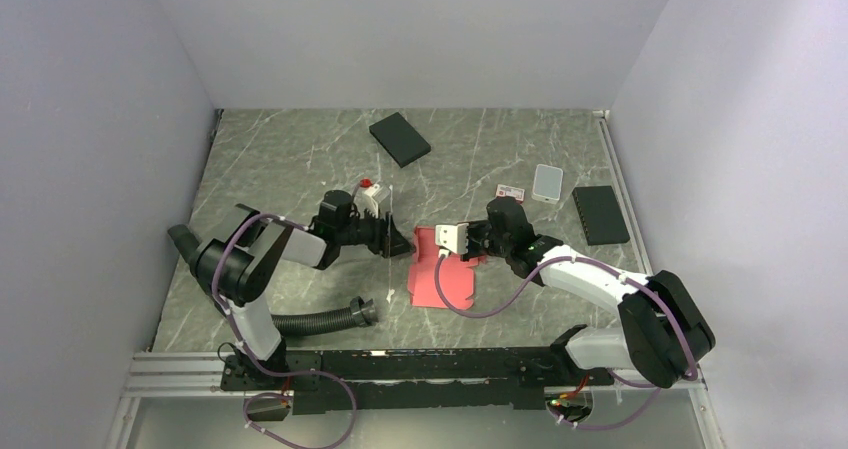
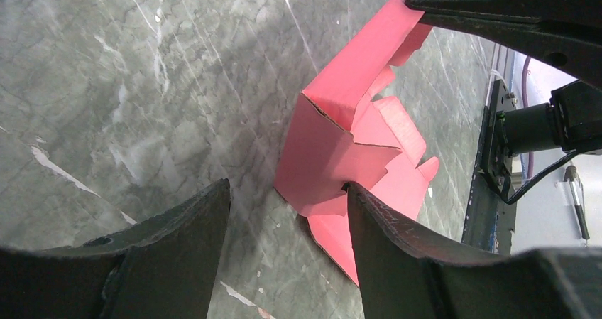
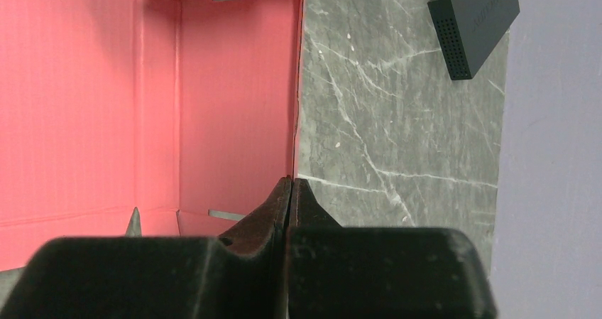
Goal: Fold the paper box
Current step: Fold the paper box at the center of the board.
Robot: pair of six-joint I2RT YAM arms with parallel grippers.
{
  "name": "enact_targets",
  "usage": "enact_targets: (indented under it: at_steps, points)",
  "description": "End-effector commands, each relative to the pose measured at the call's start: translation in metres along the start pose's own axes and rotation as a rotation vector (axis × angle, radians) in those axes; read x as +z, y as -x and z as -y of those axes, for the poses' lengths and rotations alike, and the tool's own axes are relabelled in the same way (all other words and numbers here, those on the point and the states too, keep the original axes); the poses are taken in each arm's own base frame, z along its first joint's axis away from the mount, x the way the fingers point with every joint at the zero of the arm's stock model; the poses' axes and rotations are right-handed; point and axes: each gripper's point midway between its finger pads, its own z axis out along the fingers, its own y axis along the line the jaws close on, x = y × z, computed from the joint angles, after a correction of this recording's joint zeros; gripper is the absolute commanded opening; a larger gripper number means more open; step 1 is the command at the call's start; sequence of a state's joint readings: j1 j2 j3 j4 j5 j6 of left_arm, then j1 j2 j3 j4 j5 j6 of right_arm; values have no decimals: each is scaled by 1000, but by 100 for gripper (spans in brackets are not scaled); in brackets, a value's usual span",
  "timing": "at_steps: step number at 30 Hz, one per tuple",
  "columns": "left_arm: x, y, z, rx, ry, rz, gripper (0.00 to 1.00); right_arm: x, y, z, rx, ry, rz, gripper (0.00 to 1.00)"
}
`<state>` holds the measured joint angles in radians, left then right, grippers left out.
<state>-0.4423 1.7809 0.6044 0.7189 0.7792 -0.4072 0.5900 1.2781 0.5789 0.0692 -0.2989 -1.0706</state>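
The grey marbled counter (image 1: 300,169) is carrying all items. The left arm (image 1: 250,264) and right arm (image 1: 620,294) are reaching inward from the near edge toward the middle.

The paper box (image 1: 440,279) is lying around the counter's middle, slightly toward the near edge, between the two claws. It is partly formed: most panels are lying flat, and one wall with its flaps is standing up at the far side.

One black box (image 1: 400,139) is sitting near the far edge. Another (image 1: 600,214) is lying along the right edge.

The left claw (image 2: 287,191) is standing apart, low over the counter at the paper box's left side. One finger (image 2: 383,241) is overlapping a corner of the sheet in the left wrist view, and nothing is being held between the fingers.

The right claw (image 3: 291,191) is pressed together, pinching the edge of the upright wall.

A white case (image 1: 547,182) and a red-and-white carton (image 1: 510,192) are lying close together toward the far right corner.
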Motion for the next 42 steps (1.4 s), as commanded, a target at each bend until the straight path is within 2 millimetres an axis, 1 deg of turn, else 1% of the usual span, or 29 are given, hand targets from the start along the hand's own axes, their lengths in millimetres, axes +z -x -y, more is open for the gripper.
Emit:
enact_targets:
  at_steps: [1, 11, 21, 28, 30, 35, 42]
  points:
    - [3, 20, 8, 74, -2, 31, 67, -1, 18, 12, -23, -18, 57, 0]
    - [9, 27, 2, 116, 73, 35, 67, 0, 22, 9, -28, -2, 68, 0]
    - [15, 30, -6, 144, 156, 32, 65, 1, 26, 4, -36, 17, 78, 0]
    - [10, 34, -15, 151, 252, 60, 65, 1, 28, 4, -40, 17, 82, 0]
    - [8, 35, -14, 156, 258, 66, 65, 0, 28, 5, -42, 15, 83, 0]
    - [6, 38, -1, 173, 202, 93, 66, 0, 30, 10, -26, -1, 82, 0]
    - [8, 36, 3, 169, 169, 93, 67, -3, 30, 21, -9, -50, 67, 0]
